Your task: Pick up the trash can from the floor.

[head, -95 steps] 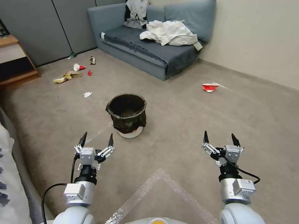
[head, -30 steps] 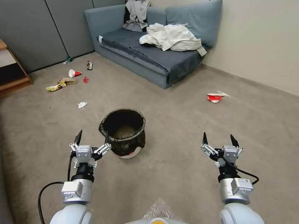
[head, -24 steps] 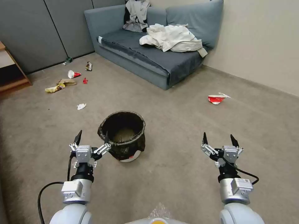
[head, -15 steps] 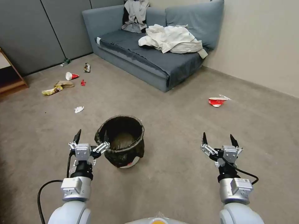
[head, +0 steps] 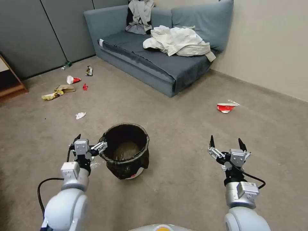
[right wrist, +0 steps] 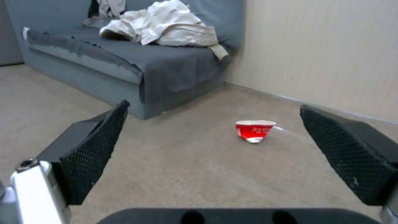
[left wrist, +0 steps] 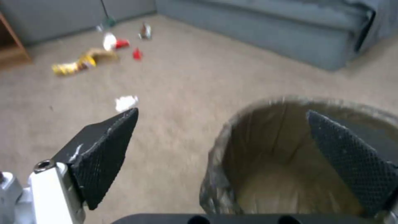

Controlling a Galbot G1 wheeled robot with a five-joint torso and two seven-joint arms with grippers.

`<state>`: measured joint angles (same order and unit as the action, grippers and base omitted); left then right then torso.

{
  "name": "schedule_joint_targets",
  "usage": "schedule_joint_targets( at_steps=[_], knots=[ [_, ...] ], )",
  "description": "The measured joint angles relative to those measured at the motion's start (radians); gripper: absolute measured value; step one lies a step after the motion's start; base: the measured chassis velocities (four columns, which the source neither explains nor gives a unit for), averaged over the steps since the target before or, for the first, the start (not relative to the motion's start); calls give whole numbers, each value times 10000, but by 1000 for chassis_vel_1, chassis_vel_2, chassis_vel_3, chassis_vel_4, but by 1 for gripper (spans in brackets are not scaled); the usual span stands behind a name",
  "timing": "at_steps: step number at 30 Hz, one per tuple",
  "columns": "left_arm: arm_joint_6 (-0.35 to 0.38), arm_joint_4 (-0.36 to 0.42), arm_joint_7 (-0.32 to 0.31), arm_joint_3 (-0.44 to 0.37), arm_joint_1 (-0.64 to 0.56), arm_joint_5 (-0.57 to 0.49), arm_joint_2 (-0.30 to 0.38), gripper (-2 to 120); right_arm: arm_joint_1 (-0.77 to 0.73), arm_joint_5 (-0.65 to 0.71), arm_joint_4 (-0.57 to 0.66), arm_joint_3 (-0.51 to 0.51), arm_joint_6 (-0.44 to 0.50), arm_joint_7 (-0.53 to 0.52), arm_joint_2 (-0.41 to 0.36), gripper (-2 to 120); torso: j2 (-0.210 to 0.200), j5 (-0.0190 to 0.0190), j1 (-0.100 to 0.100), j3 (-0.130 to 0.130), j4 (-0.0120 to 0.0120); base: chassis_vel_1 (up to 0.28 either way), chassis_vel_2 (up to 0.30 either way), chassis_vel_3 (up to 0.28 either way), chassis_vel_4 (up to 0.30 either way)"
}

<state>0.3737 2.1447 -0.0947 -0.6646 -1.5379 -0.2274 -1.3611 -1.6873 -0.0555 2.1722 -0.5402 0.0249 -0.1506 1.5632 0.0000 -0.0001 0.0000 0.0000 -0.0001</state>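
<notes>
Lower left of the head view, the left gripper (head: 87, 144) spreads wide astride the left rim of the trash can (head: 125, 155), which stands on the floor (head: 179, 173) at lower centre, apparently positioned to pinch it. Lower right, the right gripper (head: 226, 142) hangs open, empty.

We see a blue-grey sofa (head: 154, 54) at about twelve o'clock, against the far wall, with a heap of pale cloth (head: 175, 41) on its seat and a grey garment (head: 138, 16) draped over its backrest. At about two o'clock a crushed red-and-white cup (head: 226, 107) lies on its own, well apart from the sofa. Toward ten o'clock we find scattered litter: a yellow wrapper (head: 50, 94) just beside a brown paper bag (head: 65, 88), another red-and-white cup (head: 72, 79), a small red scrap (head: 85, 86), a crumpled dark packet (head: 89, 71) and a green bottle (head: 66, 65) near the grey partition (head: 35, 32). A white paper wad (head: 80, 115) lies nearer. A wooden shelf (head: 11, 83) stands at nine o'clock.
</notes>
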Motion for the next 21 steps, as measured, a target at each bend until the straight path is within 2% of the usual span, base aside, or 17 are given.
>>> schedule_joint_targets(
  at_steps=[3, 6, 7, 10, 12, 15, 21],
  knots=[
    [407, -226, 16, -11, 215, -333, 156, 100, 14, 6, -34, 2, 2, 0, -10, 100, 0, 1, 0, 0, 1, 0, 0, 0, 0],
    [1214, -537, -120, -27, 679, -1018, 383, 100, 23, 14, -71, 2, 5, 0, -31, 100, 0, 0, 0, 0, 1, 0, 0, 0, 0],
    [1214, -537, -120, -27, 679, -1018, 383, 100, 23, 14, -71, 2, 5, 0, -31, 100, 0, 0, 0, 0, 1, 0, 0, 0, 0],
    [2078, -769, -462, 52, 1170, -1545, 625, 100, 23, 20, -90, -21, 16, 0, -44, 100, -1, 1, 0, 0, 0, 0, 0, 0, 0],
    [2239, -882, -549, 100, 1306, -1585, 689, 100, 22, 27, -99, -29, 31, 0, -45, 100, 0, 1, 0, 0, 1, 0, 0, 0, 0],
    [2963, -1251, -856, 261, 1772, -2126, 851, 100, 15, 177, -143, -58, 72, -3, -48, 100, 0, 1, 0, 0, 1, 0, 0, 0, 0],
    [3454, -1645, -975, 457, 2220, -2516, 951, 100, 17, 300, -185, -111, 68, -15, -69, 100, 0, 0, 0, 0, 0, 0, 0, 0, 0]
  ],
)
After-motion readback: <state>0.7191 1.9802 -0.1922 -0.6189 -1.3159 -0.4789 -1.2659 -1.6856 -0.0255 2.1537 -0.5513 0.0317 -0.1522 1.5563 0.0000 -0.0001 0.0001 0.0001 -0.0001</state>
